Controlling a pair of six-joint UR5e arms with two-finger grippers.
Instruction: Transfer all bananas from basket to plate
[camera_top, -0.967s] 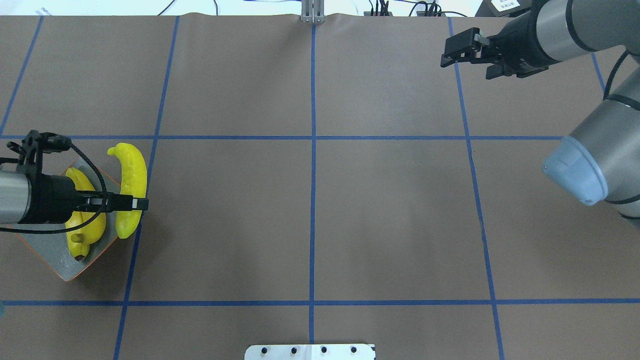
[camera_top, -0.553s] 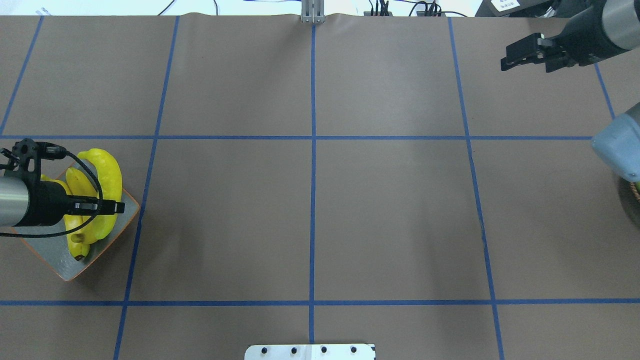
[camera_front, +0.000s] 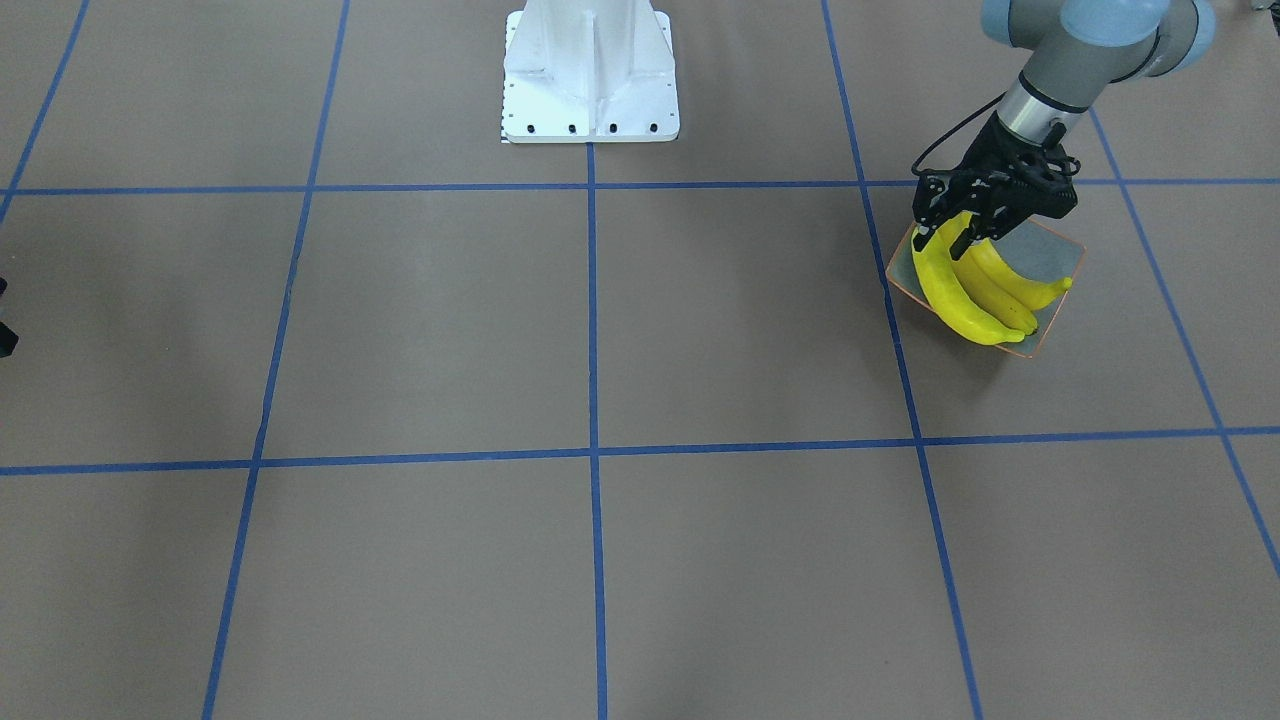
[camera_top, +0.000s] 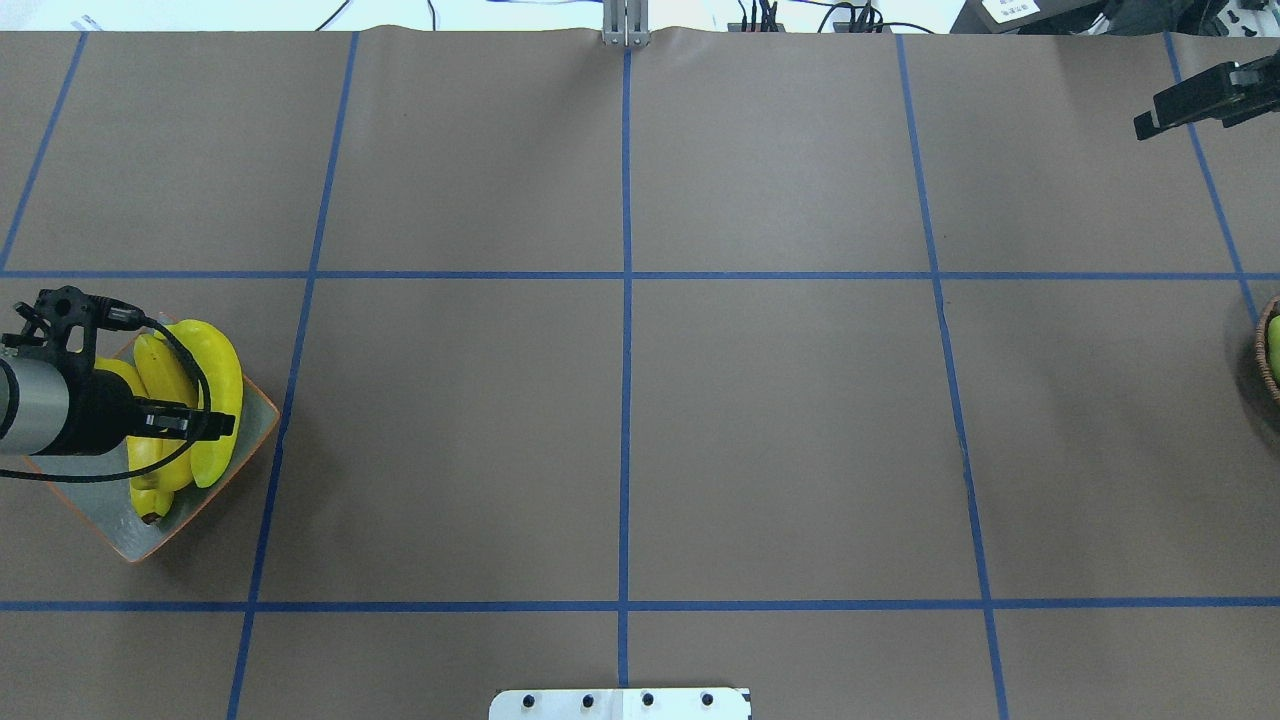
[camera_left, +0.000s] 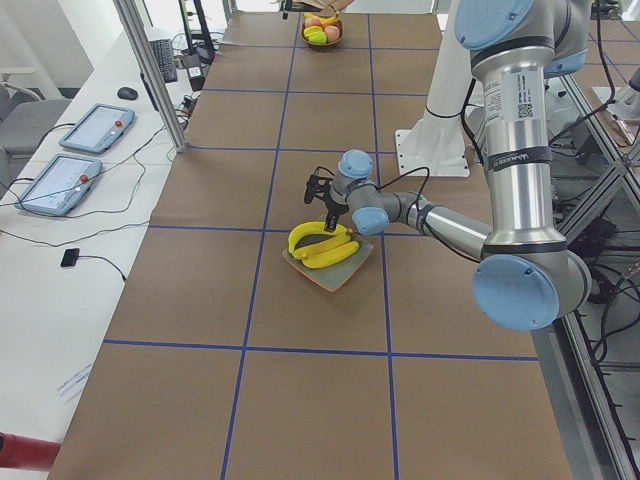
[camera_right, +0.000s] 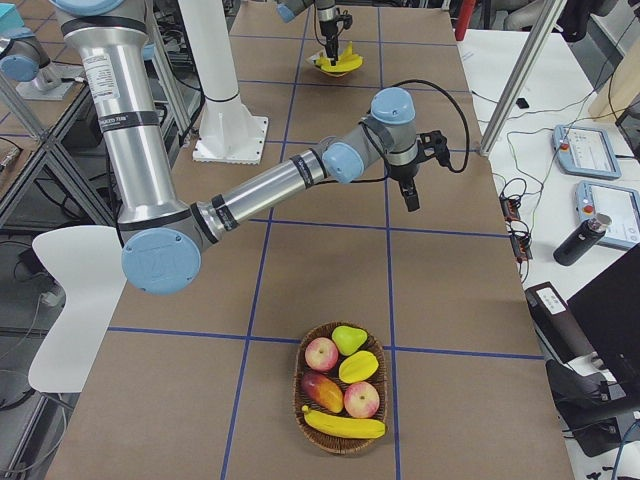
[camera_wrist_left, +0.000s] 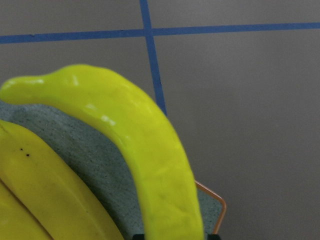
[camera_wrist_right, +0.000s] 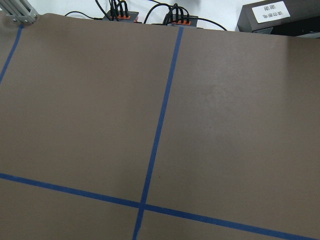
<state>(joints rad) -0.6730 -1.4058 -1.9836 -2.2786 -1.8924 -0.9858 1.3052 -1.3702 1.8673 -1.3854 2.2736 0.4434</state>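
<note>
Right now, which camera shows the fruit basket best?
Exterior right: the wicker basket sits near and whole, one banana inside. Exterior left shows it tiny and far; overhead catches only a sliver at the edge; others miss it.

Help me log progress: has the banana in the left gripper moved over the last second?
Yes. In the overhead view the banana moved left, off the vertical blue tape line and over the plate; the left gripper is letting it go.

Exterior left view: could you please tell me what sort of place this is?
Most likely a robotics lab: a large left arm beside a white pedestal, a brown table marked with a blue tape grid, and teach pendants on a side bench.
</note>
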